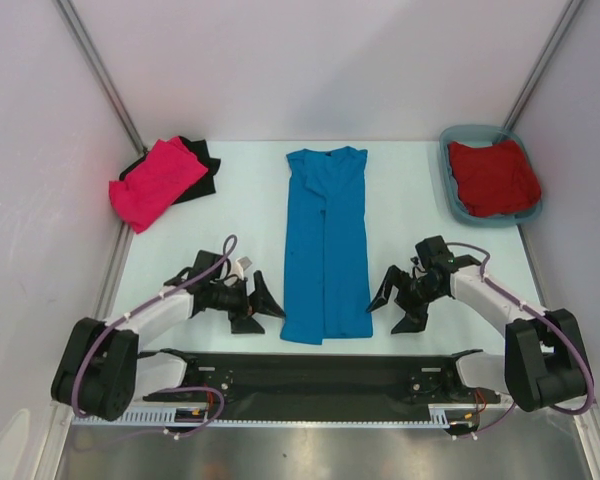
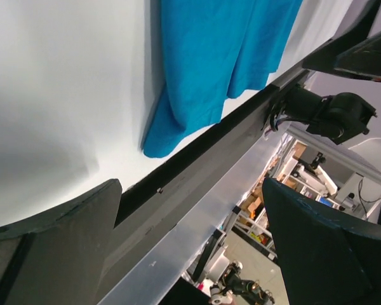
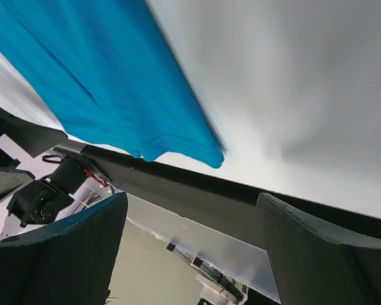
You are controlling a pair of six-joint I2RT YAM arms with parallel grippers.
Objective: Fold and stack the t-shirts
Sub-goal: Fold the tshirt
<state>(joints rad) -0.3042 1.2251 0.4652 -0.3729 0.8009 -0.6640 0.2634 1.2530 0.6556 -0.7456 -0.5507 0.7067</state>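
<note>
Blue shirt: a bright blue, soft cloth t-shirt [image 1: 325,245] lies flat in the middle of the counter [image 1: 240,200]. It is folded lengthwise into a long narrow strip, with the collar toward the far edge and the hem toward the near edge.
Pink and black shirts: a hot pink cloth shirt [image 1: 158,182], folded roughly into a slab, lies on top of a crumpled black cloth shirt [image 1: 202,165] at the far left corner.
Red shirt: a dark red cloth shirt [image 1: 493,177] is bunched inside a teal plastic tub with rounded corners [image 1: 458,205] at the far right corner.
Count: four shirts, one tub and two arms are in view.
Counter surface: pale, smooth and matte. A black rail [image 1: 310,375] runs along the near edge.
Left pincer: the left pincer [image 1: 260,310] has its dark wedge-shaped fingers spread apart with nothing between them. It sits low near the near edge, just beside the strip's left side.
Right pincer: the right pincer [image 1: 397,308] also has its fingers apart and empty. It sits just beside the strip's right side.
Top view only: this view shows both piles, the tub and the whole strip.
Left wrist view only: the hem corner [image 2: 171,127] shows rounded, layered folds reaching close to the black rail.
Right wrist view only: the opposite hem corner [image 3: 178,143] shows stacked cloth edges and fine lengthwise creases.
</note>
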